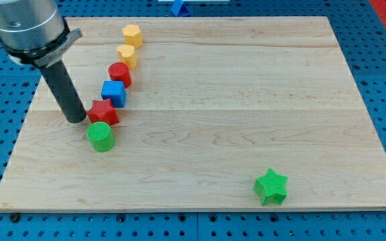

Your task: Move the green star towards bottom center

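The green star (271,186) lies on the wooden board (246,100) near the bottom edge, right of centre. My tip (77,119) rests on the board at the left, just left of the red star (103,112) and just above and left of the green cylinder (100,136). It is far from the green star.
A line of blocks runs up from the red star: a blue cube (113,92), a red cylinder (120,73), a yellow block (126,55) and a yellow hexagon (132,34). A blue block (178,7) lies off the board at the top.
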`<state>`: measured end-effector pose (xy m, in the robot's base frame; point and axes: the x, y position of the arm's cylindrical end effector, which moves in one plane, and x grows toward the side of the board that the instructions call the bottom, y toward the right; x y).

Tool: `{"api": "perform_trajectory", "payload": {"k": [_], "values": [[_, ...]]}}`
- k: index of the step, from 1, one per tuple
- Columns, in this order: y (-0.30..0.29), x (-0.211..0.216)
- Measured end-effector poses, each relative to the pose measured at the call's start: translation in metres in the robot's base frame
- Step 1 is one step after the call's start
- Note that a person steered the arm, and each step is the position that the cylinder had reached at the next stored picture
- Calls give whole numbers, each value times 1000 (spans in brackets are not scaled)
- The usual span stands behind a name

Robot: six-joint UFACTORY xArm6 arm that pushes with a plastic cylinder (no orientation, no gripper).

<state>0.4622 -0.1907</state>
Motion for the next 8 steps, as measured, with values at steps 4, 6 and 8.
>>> {"api": "perform_trajectory", "payload": {"k": [4,6,8], "values": [[-99,127],[7,142],[201,106]]}}
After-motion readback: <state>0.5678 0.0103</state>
